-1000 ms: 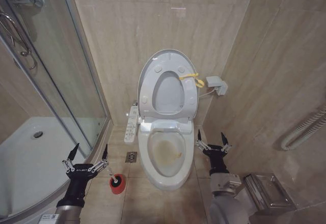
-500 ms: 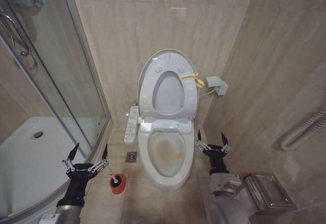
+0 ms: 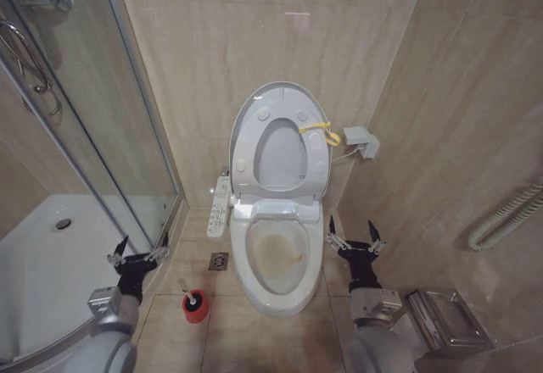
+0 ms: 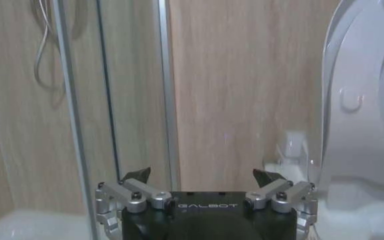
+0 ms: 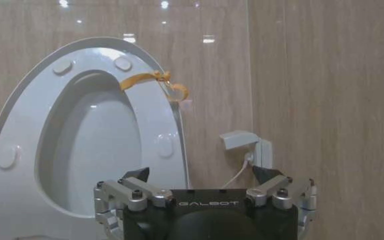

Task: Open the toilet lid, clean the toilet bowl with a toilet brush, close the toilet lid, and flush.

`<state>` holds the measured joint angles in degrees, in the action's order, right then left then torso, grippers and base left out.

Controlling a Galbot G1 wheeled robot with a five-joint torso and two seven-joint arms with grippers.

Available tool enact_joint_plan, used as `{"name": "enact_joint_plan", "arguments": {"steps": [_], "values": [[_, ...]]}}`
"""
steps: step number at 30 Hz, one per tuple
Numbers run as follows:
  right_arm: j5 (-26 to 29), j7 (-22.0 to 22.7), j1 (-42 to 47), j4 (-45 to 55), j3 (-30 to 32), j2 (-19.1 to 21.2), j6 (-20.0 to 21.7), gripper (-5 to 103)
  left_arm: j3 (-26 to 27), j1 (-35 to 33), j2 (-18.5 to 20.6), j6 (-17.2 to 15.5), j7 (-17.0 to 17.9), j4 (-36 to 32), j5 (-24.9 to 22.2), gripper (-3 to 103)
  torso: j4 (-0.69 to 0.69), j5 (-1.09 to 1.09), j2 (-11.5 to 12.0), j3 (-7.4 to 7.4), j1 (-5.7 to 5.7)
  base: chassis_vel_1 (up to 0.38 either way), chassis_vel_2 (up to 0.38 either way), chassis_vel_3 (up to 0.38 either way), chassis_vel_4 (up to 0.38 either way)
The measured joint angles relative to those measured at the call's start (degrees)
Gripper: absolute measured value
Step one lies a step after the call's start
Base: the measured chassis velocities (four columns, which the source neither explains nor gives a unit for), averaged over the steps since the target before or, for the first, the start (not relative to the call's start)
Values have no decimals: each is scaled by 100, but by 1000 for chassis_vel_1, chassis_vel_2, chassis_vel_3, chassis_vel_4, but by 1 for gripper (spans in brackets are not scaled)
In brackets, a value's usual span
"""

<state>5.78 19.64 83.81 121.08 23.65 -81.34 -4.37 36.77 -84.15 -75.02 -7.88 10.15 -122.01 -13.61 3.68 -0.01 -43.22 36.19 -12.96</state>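
Hovering low with its fingers spread and empty, the left gripper point(image 3: 137, 251) sits by the shower glass point(image 3: 102, 136), left of the brush point(image 3: 195, 303) standing in its red cup on the floor. Right of the stained bowl point(image 3: 273, 263), the right gripper point(image 3: 354, 240) is likewise spread and empty. Farther back, the lid point(image 3: 280, 102) stands upright against the wall.

L gripper point(image 3: 137, 247): low at L side of head view, arm raised from below, fingers spread wide apart, tips pointing up/fwd, nothing between them. R gripper point(image 3: 355, 234): low at R side, wrist upright, fingers likewise spread apart, holding nothing.
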Motion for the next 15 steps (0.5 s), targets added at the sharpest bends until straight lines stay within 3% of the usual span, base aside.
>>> {"name": "enact_joint_plan", "arguments": {"steps": [10, 12, 15], "values": [[0, -1, 0, 0, -1, 0, 0, 100, -115, -280, -9, 535, 69, -851, 114, 100, -2, 3, 0, -1, 1, 0, 0, 0, 0], [0, -1, 0, 0, -1, 0, 0, 100, -147, -303, -23, 638, 106, -792, 159, 100, -2, 3, -1, -1, 1, 0, 0, 0, 0], [0, 0, 0, 0, -1, 0, 0, 100, -274, -283, -62, 1137, 306, -6, 367, 100, -2, 1, -1, -1, 1, 0, 0, 0, 0]]}}
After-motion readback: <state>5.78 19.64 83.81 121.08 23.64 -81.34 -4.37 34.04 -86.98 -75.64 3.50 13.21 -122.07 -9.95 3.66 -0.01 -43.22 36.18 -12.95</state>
